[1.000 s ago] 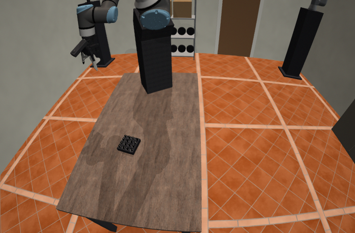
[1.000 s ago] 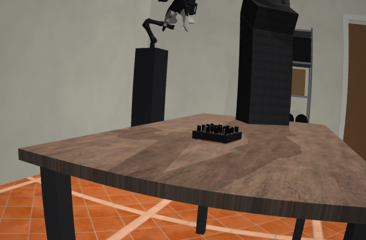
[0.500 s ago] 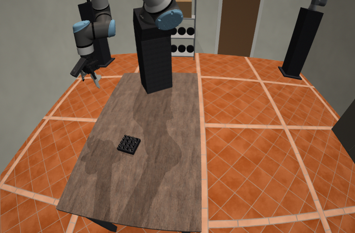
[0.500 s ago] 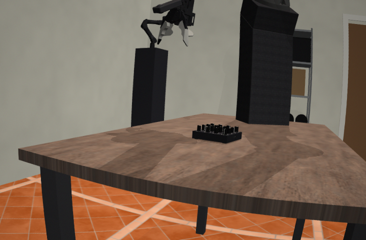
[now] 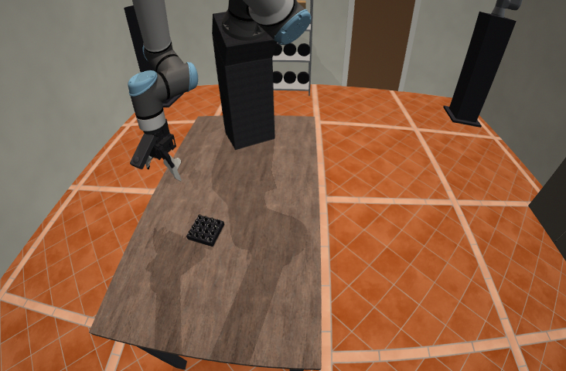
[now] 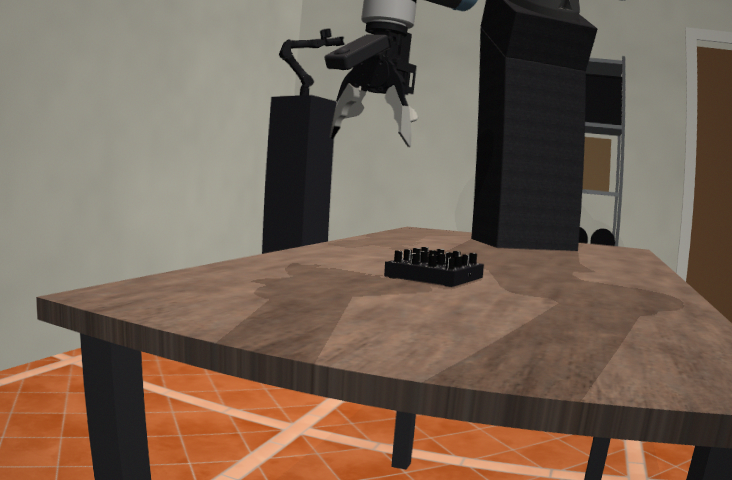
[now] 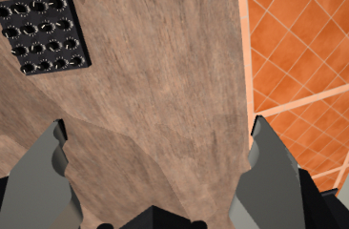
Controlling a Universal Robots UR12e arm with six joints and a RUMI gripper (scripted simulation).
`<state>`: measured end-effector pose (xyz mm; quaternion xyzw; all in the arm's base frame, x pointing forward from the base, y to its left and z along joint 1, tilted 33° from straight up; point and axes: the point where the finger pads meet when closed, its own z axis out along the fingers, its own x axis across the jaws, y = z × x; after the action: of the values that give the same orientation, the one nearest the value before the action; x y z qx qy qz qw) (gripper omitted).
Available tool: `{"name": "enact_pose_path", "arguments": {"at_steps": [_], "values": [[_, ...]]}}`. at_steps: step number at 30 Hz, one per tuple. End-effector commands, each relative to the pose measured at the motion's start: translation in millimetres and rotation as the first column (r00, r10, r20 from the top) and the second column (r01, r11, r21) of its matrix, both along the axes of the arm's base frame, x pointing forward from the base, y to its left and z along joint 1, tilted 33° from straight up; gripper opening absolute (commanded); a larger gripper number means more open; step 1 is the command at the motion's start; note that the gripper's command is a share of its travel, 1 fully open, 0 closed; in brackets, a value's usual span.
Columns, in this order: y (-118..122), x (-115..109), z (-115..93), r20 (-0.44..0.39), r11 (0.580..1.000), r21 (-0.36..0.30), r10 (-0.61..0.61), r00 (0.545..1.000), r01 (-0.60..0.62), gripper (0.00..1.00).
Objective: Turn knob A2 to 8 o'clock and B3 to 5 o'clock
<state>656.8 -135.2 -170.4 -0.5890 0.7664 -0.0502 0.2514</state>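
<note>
Gripper (image 6: 375,121) hangs high over the table's (image 5: 266,280) edge, jaws spread wide, nothing held. Well apart from it, the knob box (image 5: 206,229) lies flat mid-table, near-square, black, turned askew to the table's sides, stubby knobs (image 6: 432,257) upright in rows.
</note>
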Motion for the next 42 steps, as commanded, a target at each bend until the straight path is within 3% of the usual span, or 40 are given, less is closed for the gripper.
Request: {"name": "enact_pose_path", "arguments": {"at_steps": [1, 7, 14, 24, 42], "values": [[33, 31, -4, 0.007, 1.000, -0.004, 0.019, 1.000, -0.019, 1.00], [103, 71, -7, 0.025, 0.998, 0.002, 0.061, 0.998, -0.061, 1.00], [163, 97, -8, 0.040, 0.996, 0.011, 0.093, 0.995, -0.093, 1.00], [191, 106, -9, 0.048, 0.994, 0.016, 0.107, 0.993, -0.107, 1.00], [192, 107, -9, 0.048, 0.994, 0.016, 0.107, 0.993, -0.108, 1.00]]}}
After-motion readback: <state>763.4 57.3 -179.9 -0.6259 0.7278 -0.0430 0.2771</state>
